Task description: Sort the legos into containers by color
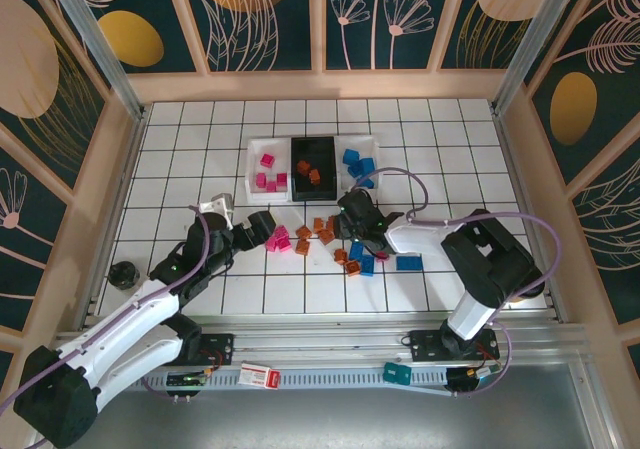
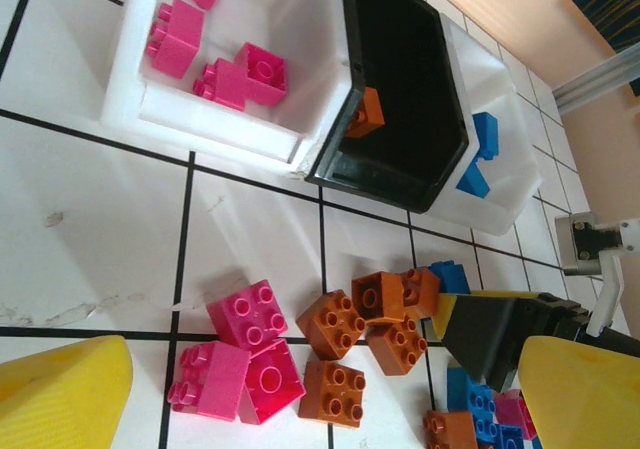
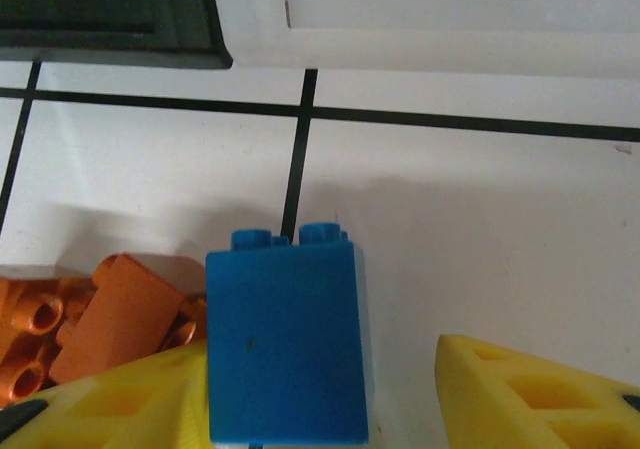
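Three containers stand in a row at the back: a white tray point(image 1: 256, 159) holding pink legos, a black tray point(image 1: 313, 144) with orange ones, and a white tray point(image 1: 372, 147) with blue ones. Loose pink legos point(image 2: 245, 314), orange legos point(image 2: 335, 324) and blue legos point(image 1: 409, 262) lie on the tiles in front. My left gripper point(image 2: 320, 399) is open wide well above the tiles, to the left of the pink and orange pile. My right gripper point(image 3: 320, 369) is open around an upright blue lego point(image 3: 285, 339). Its left finger point(image 3: 150, 399) touches the brick, and the right finger point(image 3: 530, 389) stands apart from it.
Wooden walls point(image 1: 120, 159) close in the tiled floor on three sides. A small black round object point(image 1: 123, 274) sits at the left edge. A metal rail point(image 1: 320, 379) runs along the near edge by the arm bases.
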